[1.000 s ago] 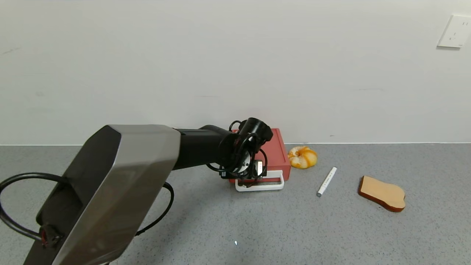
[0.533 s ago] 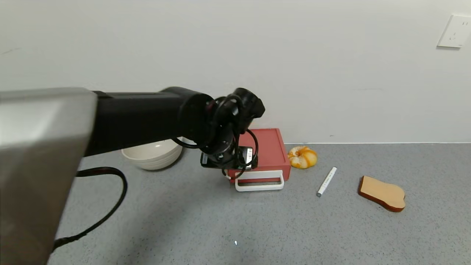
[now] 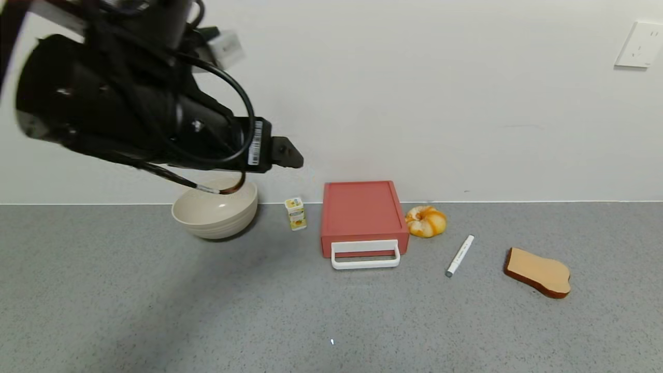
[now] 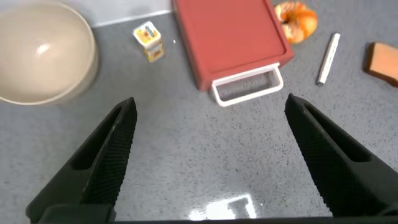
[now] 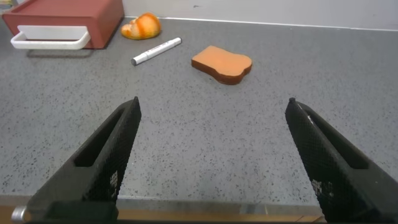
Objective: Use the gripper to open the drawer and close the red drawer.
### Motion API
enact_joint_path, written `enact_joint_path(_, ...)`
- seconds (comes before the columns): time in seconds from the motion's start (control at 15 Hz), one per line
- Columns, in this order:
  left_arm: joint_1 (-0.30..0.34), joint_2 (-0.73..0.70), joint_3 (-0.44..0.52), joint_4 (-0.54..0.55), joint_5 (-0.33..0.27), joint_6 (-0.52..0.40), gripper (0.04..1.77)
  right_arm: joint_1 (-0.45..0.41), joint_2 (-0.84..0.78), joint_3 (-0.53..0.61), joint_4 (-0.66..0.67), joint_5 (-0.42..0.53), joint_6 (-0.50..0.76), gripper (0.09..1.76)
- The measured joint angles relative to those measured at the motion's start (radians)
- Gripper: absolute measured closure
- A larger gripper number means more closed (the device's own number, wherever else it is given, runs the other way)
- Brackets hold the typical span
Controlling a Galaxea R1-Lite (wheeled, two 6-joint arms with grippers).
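Observation:
The salmon-red drawer point(image 3: 362, 211) sits against the wall, pushed in, with its white loop handle point(image 3: 365, 255) facing me. My left gripper point(image 3: 287, 154) is raised high, up and to the left of the drawer and well clear of it. In the left wrist view the left gripper point(image 4: 210, 102) is wide open and empty, with the drawer point(image 4: 233, 37) and handle point(image 4: 247, 85) beyond the tips. My right gripper point(image 5: 213, 102) is open and empty low over the table's front; the drawer point(image 5: 68, 15) lies far off in that view.
A beige bowl point(image 3: 215, 210) and a small yellow carton point(image 3: 295, 213) stand left of the drawer. A round bread roll, a white marker point(image 3: 460, 255) and a bread slice point(image 3: 538, 272) lie to its right. The wall is close behind.
My left arm has lifted from the drawer's handle and swung up and left, uncovering the bowl and carton. The drawer has not moved.

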Motion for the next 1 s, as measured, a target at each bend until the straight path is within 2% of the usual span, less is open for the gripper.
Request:
enact_joint_path(0.47,0.026,-0.453,0.591,-0.392,-0.009,0.103,0.09,0.000,0.000,0.000,0.000,0.000,0.003,0.14)
enact_joint_path(0.73,0.047,-0.715,0.803,-0.438,0.003,0.120,0.09,0.000,0.000,0.000,0.000,0.000,0.003,0.14)
enact_joint_path(1.0,0.161,-0.942,0.916,-0.427,0.003,0.158,0.09,0.000,0.000,0.000,0.000,0.000,0.003,0.14)
